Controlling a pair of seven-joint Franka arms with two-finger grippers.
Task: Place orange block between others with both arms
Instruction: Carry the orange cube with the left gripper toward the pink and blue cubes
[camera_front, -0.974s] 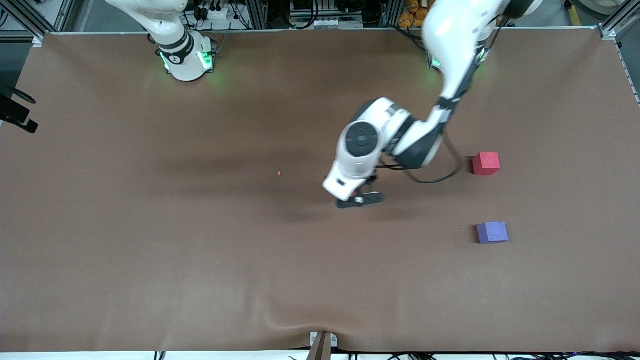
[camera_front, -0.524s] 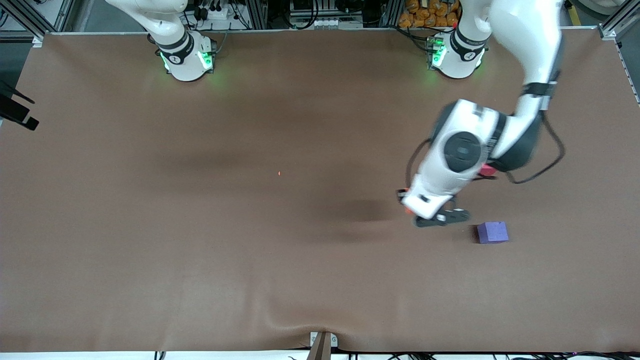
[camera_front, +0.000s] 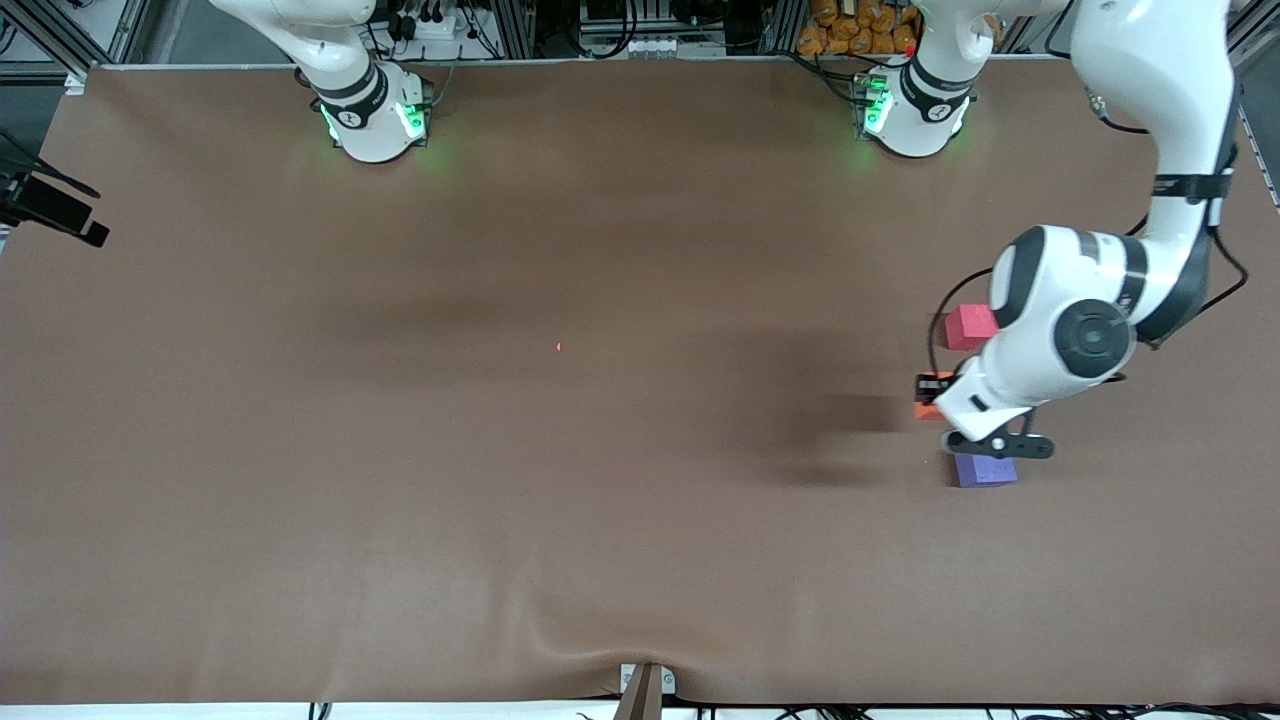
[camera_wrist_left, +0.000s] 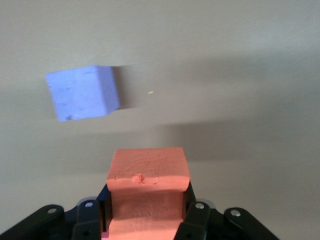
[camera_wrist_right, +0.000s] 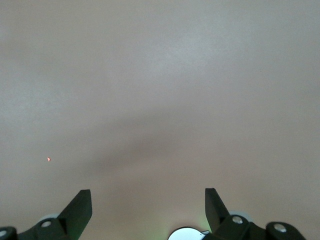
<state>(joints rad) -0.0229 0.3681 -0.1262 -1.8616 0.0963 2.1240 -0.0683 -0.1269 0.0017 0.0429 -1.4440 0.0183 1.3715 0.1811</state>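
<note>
**Orange block held over the gap between the two other cubes**

The left arm (camera_front: 1150, 150) reaches from its base at the table's 1 o'clock corner down toward the 3 o'clock edge. Its left gripper (camera_wrist_left: 145, 220) is clamped on the orange block (camera_wrist_left: 146, 187), the black fingers (camera_wrist_left: 196, 220) pressing the cube's two sides. In the front view only a sliver of that block (camera_front: 928, 410) shows beside the wrist, up in the air over the brown table (camera_front: 500, 450).

The red-pink cube (camera_front: 968, 327) sits on the table at about 12 o'clock from the held block, and the purple cube (camera_front: 985, 470) sits at about 6 o'clock from it, nearer to the front camera. The carried block hangs over the strip between them, closer to the purple one, whose top is partly covered by the gripper in the front view. In the left wrist view the purple cube (camera_wrist_left: 82, 92) lies apart from the orange block.

The right arm (camera_front: 330, 60) waits, with the right gripper (camera_wrist_right: 147, 210) spread wide over bare table, holding nothing.
</note>
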